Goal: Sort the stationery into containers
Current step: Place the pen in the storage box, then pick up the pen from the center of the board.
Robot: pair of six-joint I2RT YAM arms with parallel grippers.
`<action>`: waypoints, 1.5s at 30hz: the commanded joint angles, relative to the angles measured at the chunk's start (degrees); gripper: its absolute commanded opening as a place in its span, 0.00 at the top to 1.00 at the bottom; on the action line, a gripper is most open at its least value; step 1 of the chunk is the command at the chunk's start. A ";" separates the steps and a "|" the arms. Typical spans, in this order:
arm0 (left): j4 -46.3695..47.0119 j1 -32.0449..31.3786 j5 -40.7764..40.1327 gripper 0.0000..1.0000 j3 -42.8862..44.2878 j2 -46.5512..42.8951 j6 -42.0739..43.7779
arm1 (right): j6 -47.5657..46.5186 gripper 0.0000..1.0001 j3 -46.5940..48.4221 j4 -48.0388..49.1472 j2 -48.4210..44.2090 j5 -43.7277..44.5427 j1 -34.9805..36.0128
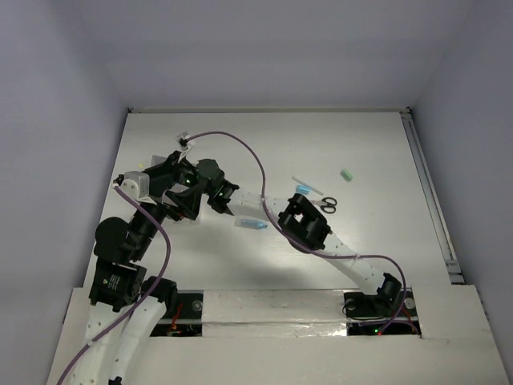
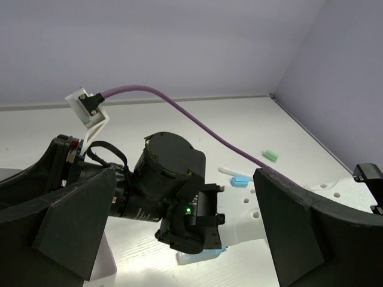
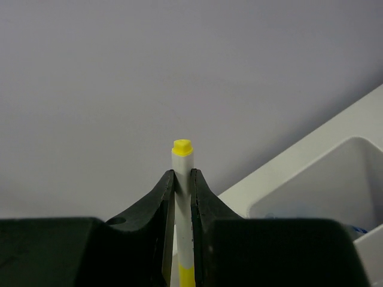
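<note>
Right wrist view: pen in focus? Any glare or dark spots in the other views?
Right wrist: pen crisp between the dark right fingers, box behind slightly soft. Left wrist: bright glare patch on the table at the bottom, left fingers nearly black. Top external: even light, faint soft shadows under the arms.

White worktop (image 1: 264, 136), purple cable (image 2: 197, 121). Mint-green piece (image 1: 347, 174), light-blue pieces (image 1: 255, 224), black-handled scissors (image 1: 329, 205). The right claw (image 3: 182, 177) is black; its pen (image 3: 182, 160) white, tipped yellow.
</note>
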 commanded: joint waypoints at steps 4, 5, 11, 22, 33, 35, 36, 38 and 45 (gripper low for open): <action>2.23 -0.25 0.12 0.01 0.97 -0.49 0.27 | -2.53 0.86 -1.86 3.24 -1.41 1.12 0.28; 2.32 -0.25 0.12 0.01 0.97 -0.49 0.27 | -2.71 0.80 -2.82 4.02 -1.85 0.86 0.28; 2.32 -0.25 0.20 0.01 0.88 -0.49 0.18 | -4.99 0.56 -6.43 5.96 -5.72 -0.29 0.28; 2.41 -0.25 0.29 0.01 0.71 -0.84 0.10 | -8.68 0.36 -28.71 13.24 -23.02 -1.60 -2.61; 2.40 -2.35 1.35 0.01 -0.17 -0.06 -0.08 | -17.45 0.63 -67.13 -12.02 -54.13 2.51 -17.29; 2.41 -2.36 1.70 0.01 -0.08 0.47 -0.08 | -19.40 0.65 -69.01 -24.98 -58.87 6.46 -21.66; 2.41 -2.36 1.79 0.01 -0.17 1.26 -0.08 | -20.54 0.65 -68.93 -29.67 -59.76 6.83 -23.43; 2.14 -2.88 2.49 0.01 0.18 2.23 -0.17 | -22.12 0.61 -68.23 -40.20 -61.09 7.79 -27.12; 1.96 -2.88 3.46 0.01 0.01 3.29 -0.43 | -33.35 0.41 -56.11 -61.87 -51.46 8.67 -35.05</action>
